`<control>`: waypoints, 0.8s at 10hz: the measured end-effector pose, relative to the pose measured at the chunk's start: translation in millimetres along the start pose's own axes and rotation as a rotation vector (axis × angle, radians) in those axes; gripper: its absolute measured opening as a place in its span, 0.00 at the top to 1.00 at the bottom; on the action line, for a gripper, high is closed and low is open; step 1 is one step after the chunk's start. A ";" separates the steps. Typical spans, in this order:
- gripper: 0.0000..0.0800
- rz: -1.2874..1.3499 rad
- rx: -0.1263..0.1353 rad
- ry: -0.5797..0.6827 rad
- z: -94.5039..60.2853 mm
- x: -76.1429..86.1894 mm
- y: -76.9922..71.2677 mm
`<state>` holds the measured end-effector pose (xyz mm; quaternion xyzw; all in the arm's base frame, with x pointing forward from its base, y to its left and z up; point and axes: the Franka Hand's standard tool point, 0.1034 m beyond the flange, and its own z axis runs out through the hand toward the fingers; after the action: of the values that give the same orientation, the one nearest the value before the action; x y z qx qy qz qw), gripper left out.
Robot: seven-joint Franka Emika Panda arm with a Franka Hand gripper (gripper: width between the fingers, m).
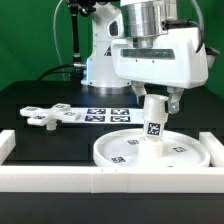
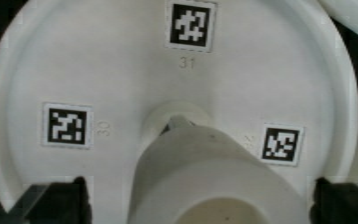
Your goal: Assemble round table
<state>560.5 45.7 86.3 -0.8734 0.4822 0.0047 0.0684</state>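
The large round disc [image 1: 118,152] lies flat on the black table near the front bar. It fills the wrist view [image 2: 87,70] with its tags showing. The short cylindrical leg [image 1: 154,122] stands upright at the disc's middle, and I see it end-on in the wrist view [image 2: 211,175]. My gripper [image 1: 157,100] is straight above the leg, with one finger on each side of its top. In the wrist view the gripper [image 2: 202,205] is open, and the dark fingertips [image 2: 60,200] stand clear of the leg's sides. The cross-shaped foot [image 1: 42,117] lies at the exterior view's left.
The marker board [image 1: 100,113] lies behind the disc. A long white border bar [image 1: 100,182] runs along the front and another bar [image 1: 8,145] stands at the exterior view's left. The arm's base [image 1: 100,65] rises at the back.
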 end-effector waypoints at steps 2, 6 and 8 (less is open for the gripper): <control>0.19 -0.157 0.012 0.004 1.3 2.6 0.2; 0.19 -0.534 -0.010 0.015 1.1 1.7 -2.1; 0.19 -0.807 -0.057 0.030 -0.3 -1.0 -7.3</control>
<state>566.1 50.3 87.5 -0.9940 0.1014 -0.0220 0.0335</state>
